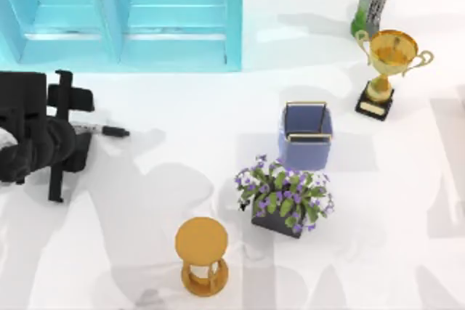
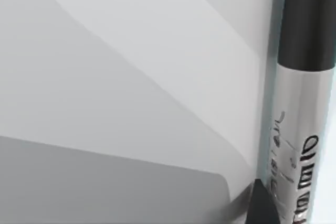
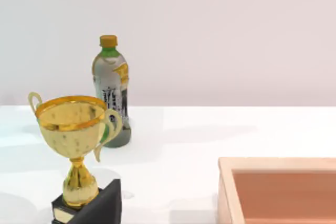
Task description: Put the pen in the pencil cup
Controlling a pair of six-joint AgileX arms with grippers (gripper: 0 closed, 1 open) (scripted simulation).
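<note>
Fingers of the left gripper [image 1: 73, 130], at the table's left edge, straddle the pen [image 1: 102, 131] lying flat there; whether they have clenched on it I cannot tell. This looks like the pick-up step. Next comes a lift and a carry rightward to the pencil cup [image 1: 305, 136], well apart at centre right (just beyond the flower pot [image 1: 282, 195]), then tipping the pen upright over its opening. Farther right stands a gold trophy [image 1: 386, 70].
</note>
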